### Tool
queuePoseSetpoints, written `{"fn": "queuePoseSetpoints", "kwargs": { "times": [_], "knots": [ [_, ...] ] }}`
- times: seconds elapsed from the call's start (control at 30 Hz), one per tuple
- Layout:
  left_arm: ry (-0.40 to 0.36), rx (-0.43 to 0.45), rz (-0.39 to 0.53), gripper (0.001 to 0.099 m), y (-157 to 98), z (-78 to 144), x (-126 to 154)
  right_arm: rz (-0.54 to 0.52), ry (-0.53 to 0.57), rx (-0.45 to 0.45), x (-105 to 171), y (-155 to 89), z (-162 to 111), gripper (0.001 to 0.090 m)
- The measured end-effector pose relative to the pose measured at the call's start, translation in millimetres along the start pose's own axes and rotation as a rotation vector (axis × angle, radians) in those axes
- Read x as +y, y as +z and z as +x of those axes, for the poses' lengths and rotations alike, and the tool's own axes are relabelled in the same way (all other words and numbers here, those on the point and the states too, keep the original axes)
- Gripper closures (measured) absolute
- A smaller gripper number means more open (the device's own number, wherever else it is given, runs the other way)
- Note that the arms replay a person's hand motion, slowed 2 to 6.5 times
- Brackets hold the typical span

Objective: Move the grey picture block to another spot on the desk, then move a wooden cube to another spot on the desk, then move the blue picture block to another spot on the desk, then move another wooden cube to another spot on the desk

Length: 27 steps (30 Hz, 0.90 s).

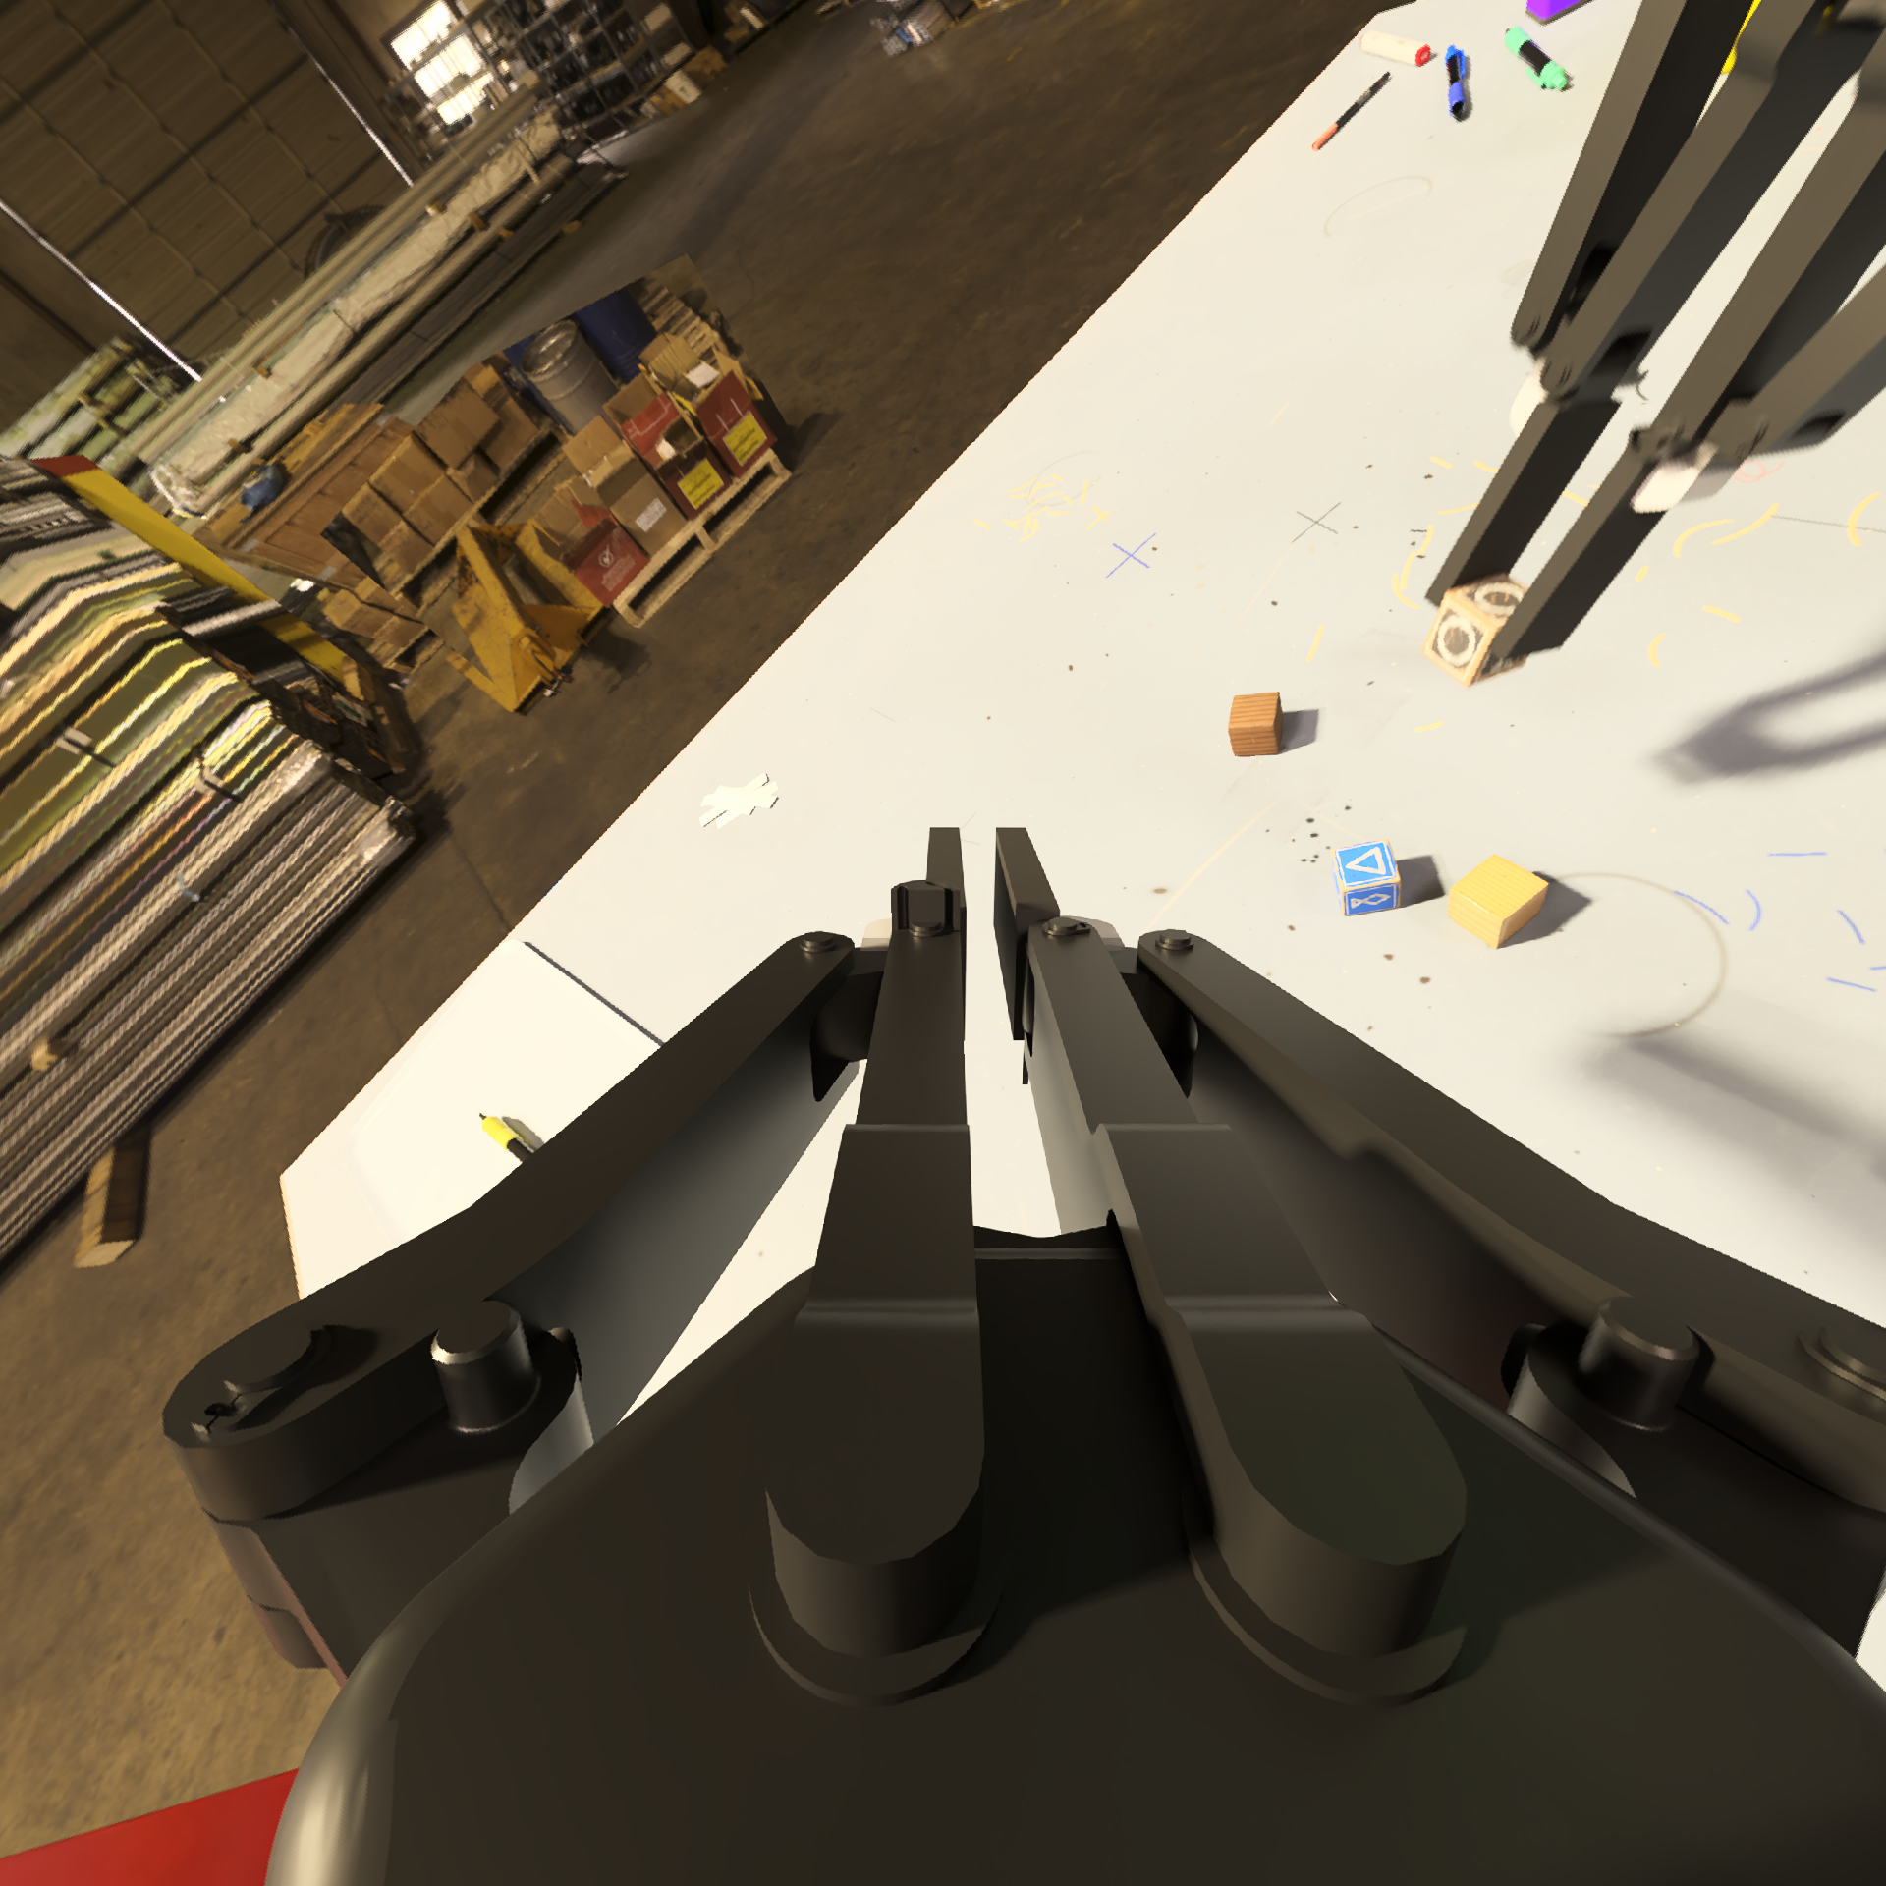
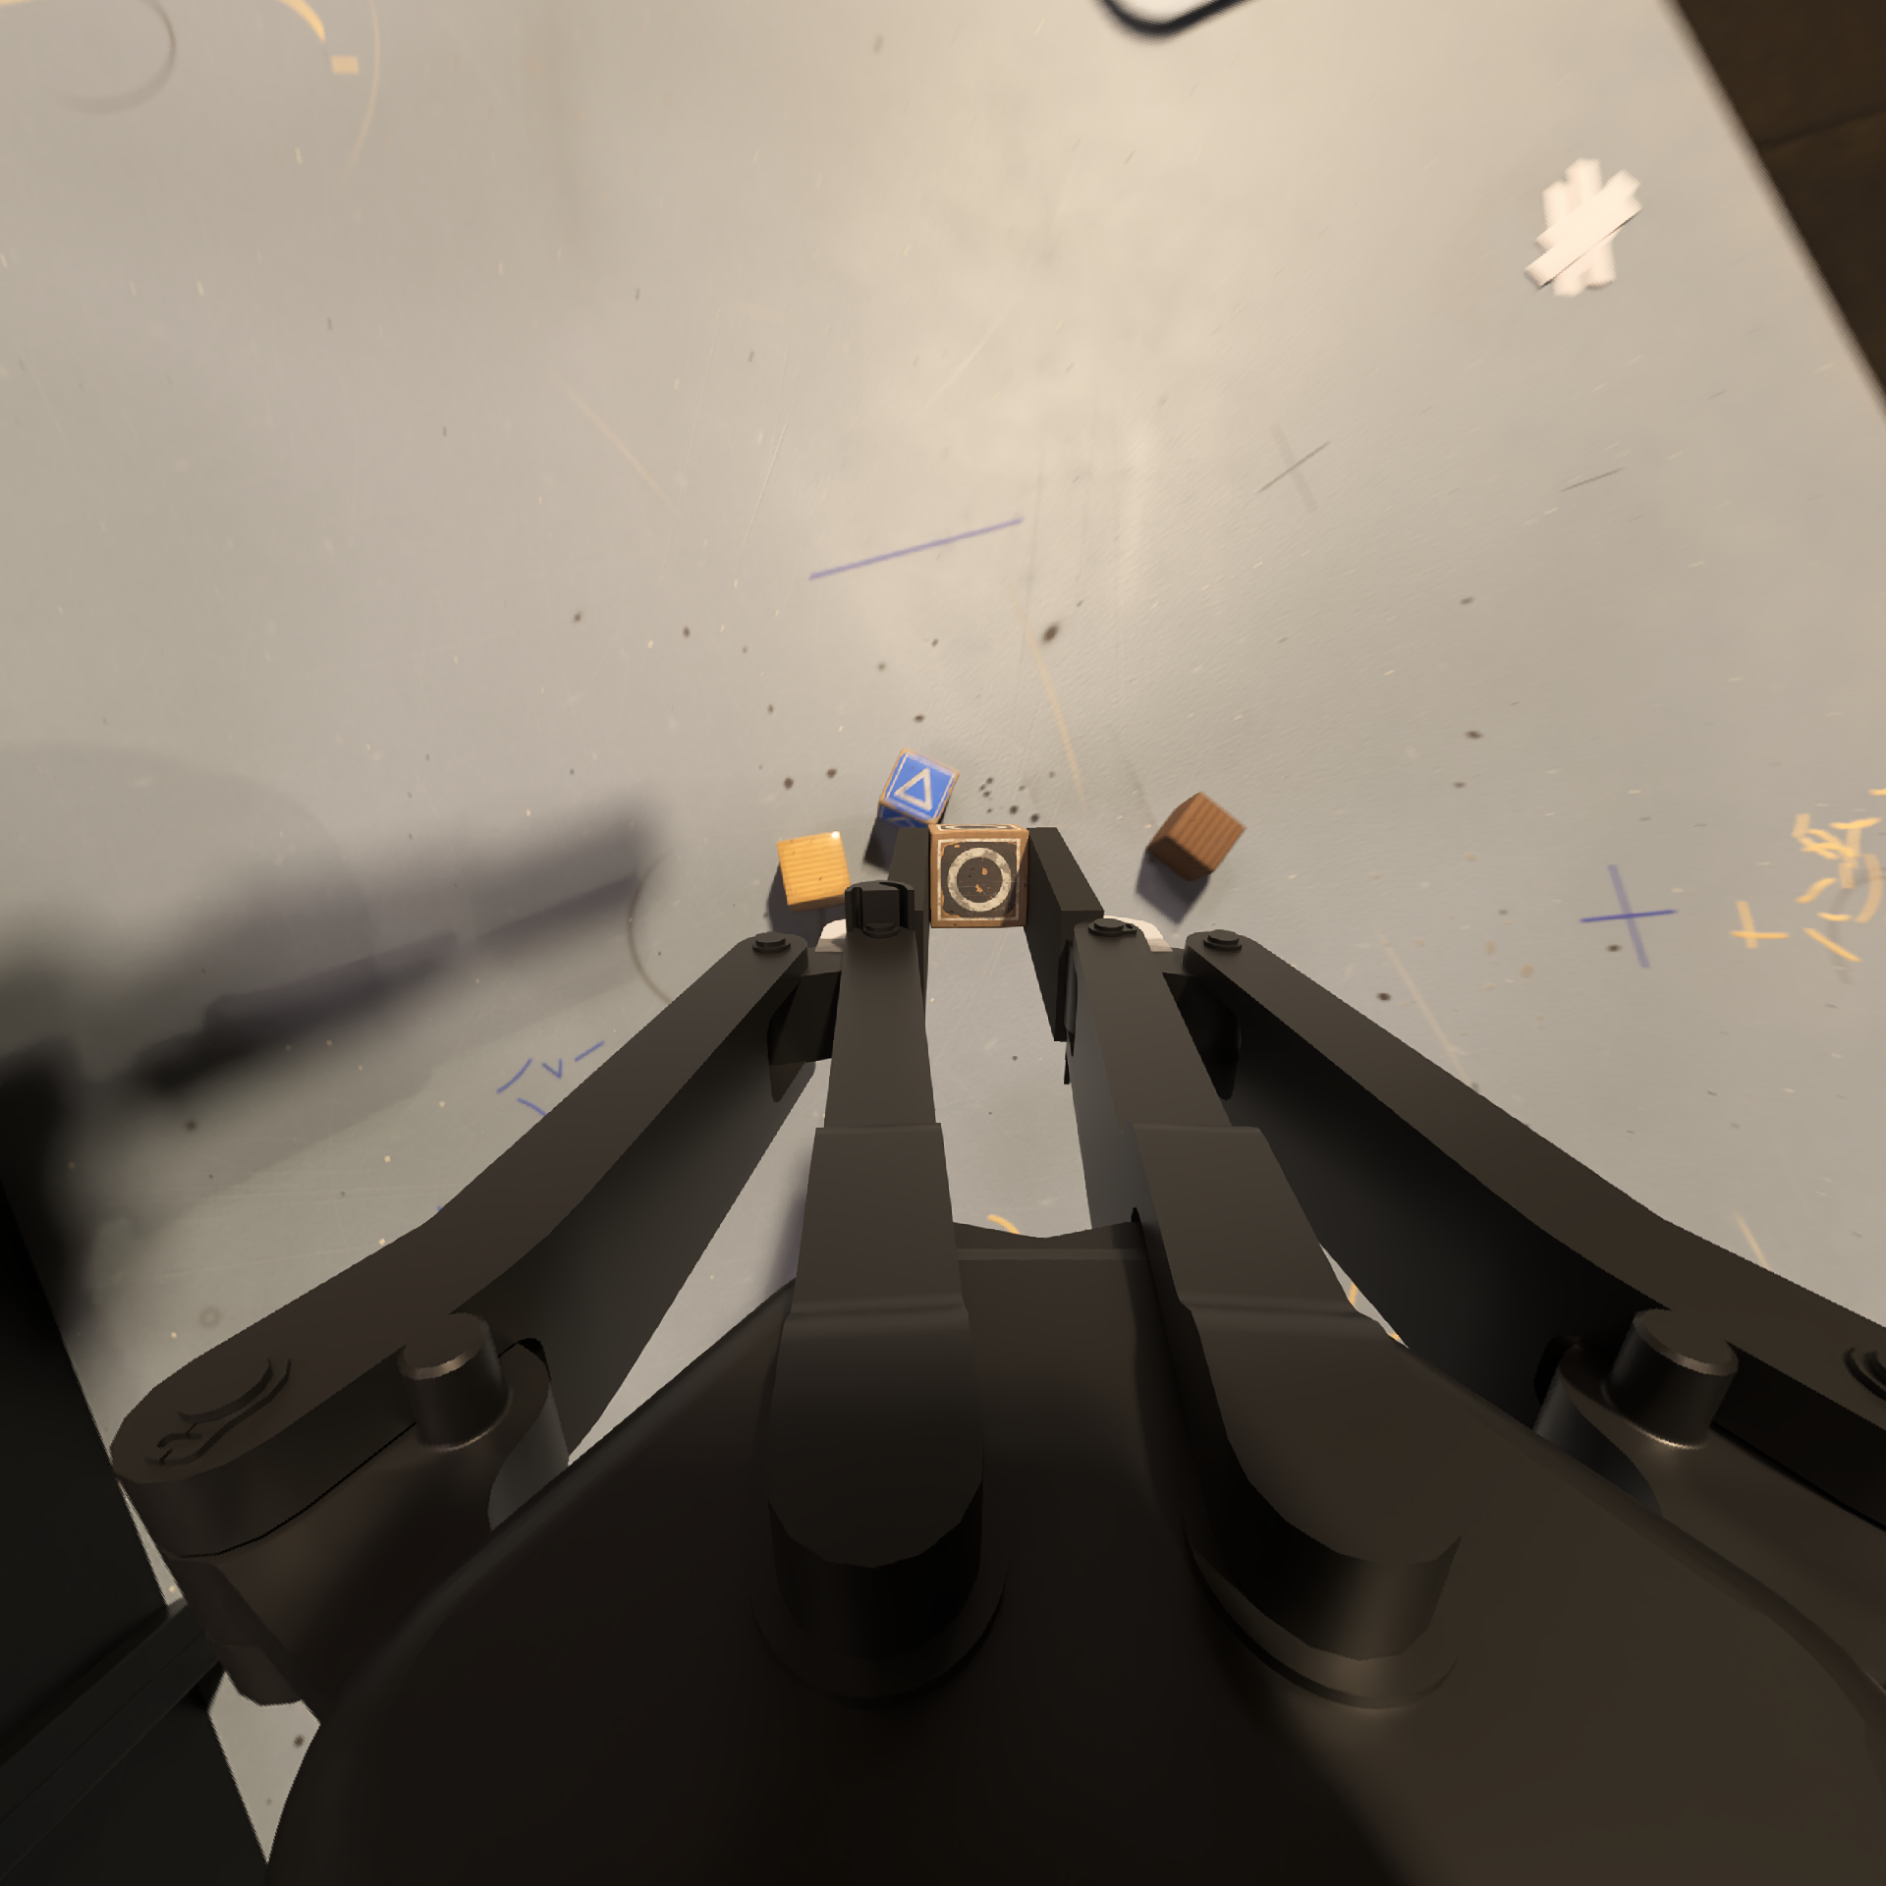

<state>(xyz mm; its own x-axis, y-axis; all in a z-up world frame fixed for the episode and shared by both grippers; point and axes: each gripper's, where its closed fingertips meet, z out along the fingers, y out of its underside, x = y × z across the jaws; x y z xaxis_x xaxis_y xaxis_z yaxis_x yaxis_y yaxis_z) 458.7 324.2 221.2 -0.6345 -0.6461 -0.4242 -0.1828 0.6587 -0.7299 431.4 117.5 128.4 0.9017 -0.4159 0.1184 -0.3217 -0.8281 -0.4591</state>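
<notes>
My right gripper (image 2: 978, 847) is shut on the grey picture block (image 2: 978, 876), which has a ring on its face. In the left wrist view the right gripper (image 1: 1495, 625) holds the grey block (image 1: 1470, 638) well clear of the desk. The blue picture block (image 2: 919, 786) (image 1: 1366, 876) and a yellow wooden cube (image 2: 812, 867) (image 1: 1496, 898) lie side by side just beyond it. A brown wooden cube (image 2: 1196, 835) (image 1: 1255, 723) lies apart. My left gripper (image 1: 978, 847) is shut and empty above the desk's left part.
The white desk (image 1: 1123, 408) has its edge running diagonally to the left, with warehouse floor beyond. Blue (image 1: 1457, 82) and green (image 1: 1536, 59) markers and a pencil (image 1: 1352, 110) lie at the far end. A yellow marker (image 1: 502, 1131) lies at the near corner. A white tape mark (image 1: 740, 799) is near the edge.
</notes>
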Motion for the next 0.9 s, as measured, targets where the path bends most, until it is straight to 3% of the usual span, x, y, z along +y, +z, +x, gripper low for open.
{"fn": "queuePoseSetpoints", "kwargs": {
  "times": [0.23,0.47,0.67,0.9],
  "knots": [
    [0.0,0.001,-0.006,0.0907,0.8,-0.1,1.0,0.126,0.082,0.136,-9.3,-59.6,30.2,0.0654],
    [0.005,-0.001,-0.012,0.0908,1.4,0.4,1.3,0.16,0.214,0.272,11.6,-100.6,68.6,0.0654],
    [0.008,-0.004,-0.012,0.0908,1.1,1.2,0.6,0.125,0.363,0.332,48.2,-113.1,95.8,0.0654],
    [0.013,-0.002,-0.011,0.0908,0.2,2.5,0.0,0.054,0.523,0.367,97.2,-107.0,115.4,0.0654]
  ]
}}
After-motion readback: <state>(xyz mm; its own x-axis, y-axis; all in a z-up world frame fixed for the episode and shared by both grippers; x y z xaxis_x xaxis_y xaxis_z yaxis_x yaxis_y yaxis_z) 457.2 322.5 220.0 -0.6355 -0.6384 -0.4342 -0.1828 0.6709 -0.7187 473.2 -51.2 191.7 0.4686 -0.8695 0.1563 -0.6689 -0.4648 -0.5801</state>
